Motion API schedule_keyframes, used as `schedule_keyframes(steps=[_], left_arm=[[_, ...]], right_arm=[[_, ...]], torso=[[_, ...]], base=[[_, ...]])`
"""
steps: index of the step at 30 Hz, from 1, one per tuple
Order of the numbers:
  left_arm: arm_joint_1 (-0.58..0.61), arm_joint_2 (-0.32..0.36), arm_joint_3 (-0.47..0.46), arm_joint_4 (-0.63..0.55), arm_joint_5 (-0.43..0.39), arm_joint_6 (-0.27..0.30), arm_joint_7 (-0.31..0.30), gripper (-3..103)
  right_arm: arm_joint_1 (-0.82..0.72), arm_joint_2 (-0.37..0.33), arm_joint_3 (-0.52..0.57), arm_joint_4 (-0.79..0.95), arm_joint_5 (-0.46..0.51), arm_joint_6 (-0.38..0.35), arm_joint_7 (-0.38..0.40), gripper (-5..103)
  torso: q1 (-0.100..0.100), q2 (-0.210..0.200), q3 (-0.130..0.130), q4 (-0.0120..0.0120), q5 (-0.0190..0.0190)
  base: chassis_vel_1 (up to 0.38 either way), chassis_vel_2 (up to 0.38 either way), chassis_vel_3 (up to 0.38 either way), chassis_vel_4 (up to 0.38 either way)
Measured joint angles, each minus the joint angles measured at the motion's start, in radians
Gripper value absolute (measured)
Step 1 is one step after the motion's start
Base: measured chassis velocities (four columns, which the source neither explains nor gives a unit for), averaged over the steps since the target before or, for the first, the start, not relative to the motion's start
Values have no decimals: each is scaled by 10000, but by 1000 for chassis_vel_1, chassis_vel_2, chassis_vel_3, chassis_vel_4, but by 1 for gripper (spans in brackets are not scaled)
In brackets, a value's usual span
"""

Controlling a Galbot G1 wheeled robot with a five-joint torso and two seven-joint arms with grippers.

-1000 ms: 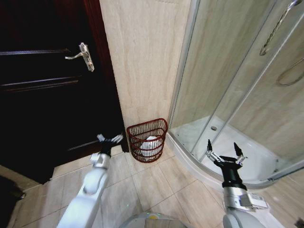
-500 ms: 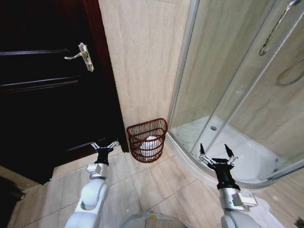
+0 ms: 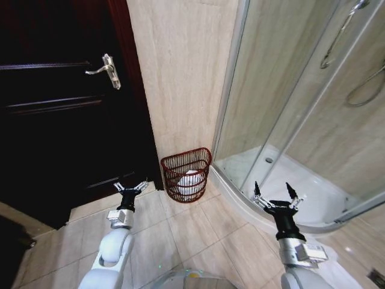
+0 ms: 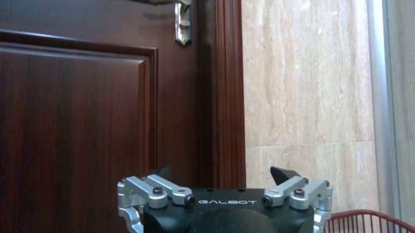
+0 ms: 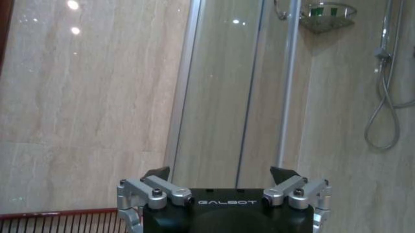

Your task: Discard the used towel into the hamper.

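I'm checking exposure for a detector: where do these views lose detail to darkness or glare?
Head view: the door goes nearly black, though the hamper reads clearly. Left wrist view: evenly lit. Right wrist view: bright lamp reflections spot the tiled wall and shower glass.

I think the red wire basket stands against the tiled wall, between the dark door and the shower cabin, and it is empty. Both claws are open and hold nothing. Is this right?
Not quite: the dark red wire basket is not empty. The head view shows a white towel lying inside it. The rest holds: the basket stands against the tiled wall, between the dark wooden door and the glass shower cabin, and the left claw and right claw are open and empty.
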Motion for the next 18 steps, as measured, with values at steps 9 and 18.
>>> schedule_keyframes(steps=[9,18], left_arm=[[103,-5,65,-3,58,-163,15,100],[186,-1,65,-32,69,-308,37,100]], right_arm=[[-85,0,52,0,14,134,51,100],[-143,0,53,20,22,256,60,100]], torso=[[1,-1,1,0,3],[0,-1,1,-1,2]], base=[[-41,-174,48,183],[-105,-243,103,245]])
